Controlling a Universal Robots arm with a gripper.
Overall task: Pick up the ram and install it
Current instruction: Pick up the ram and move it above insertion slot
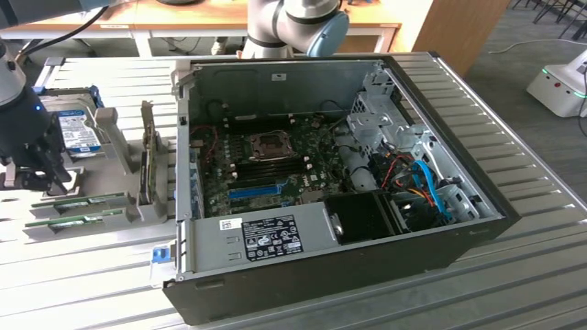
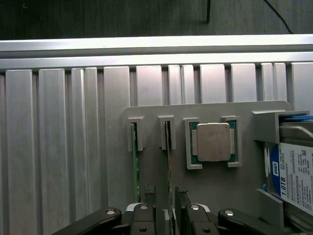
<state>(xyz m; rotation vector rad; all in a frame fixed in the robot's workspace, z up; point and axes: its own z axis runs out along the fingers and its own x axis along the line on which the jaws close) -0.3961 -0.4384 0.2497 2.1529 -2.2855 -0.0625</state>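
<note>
The gripper (image 2: 164, 195) hangs open, jaws slightly apart, over the ram (image 2: 169, 169) standing on edge in the grey holder (image 2: 151, 166) on the table (image 2: 54, 147), and a clean grab likely means centring squarely on that stick, clear of its twin (image 2: 135, 166).

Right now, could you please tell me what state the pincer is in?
Pincer: open, holding nothing, lined up over one ram.
</note>
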